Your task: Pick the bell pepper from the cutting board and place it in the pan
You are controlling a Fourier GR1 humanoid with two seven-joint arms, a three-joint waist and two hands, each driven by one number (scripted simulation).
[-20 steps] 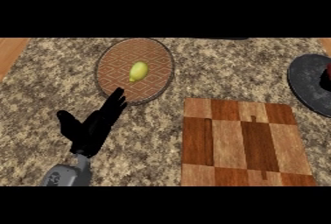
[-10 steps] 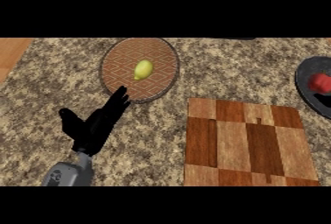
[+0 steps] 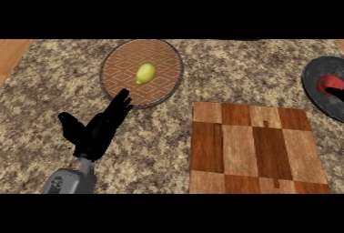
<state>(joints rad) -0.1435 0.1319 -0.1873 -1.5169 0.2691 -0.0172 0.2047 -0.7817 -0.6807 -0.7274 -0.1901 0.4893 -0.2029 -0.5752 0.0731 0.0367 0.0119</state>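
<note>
Head view: speckled stone tabletop point(image 3: 40, 113); strip of wood point(image 3: 12, 54) shows at its upper left corner.

Containers: brown patterned plate point(image 3: 161, 59) at upper left, holding one yellow-green fruit point(image 3: 145, 73) near its middle; dark pan point(image 3: 314, 101) at the right edge, partly cut off by the frame, holding the red bell pepper point(image 3: 328, 83); pepper lies inside the pan's rim, well apart from the cutting board.

Wooden cutting board point(image 3: 252, 150): checkered planks, lying flat at lower right, between plate and pan but lower in the frame; touches neither.

Left hand point(image 3: 94, 134): black, on grey forearm point(image 3: 70, 179) entering from the lower edge; fingers point(image 3: 121, 102) straight and open, gripping nothing, thumb spread to the left; fingertips reach the plate's near rim; apart from the fruit.
</note>
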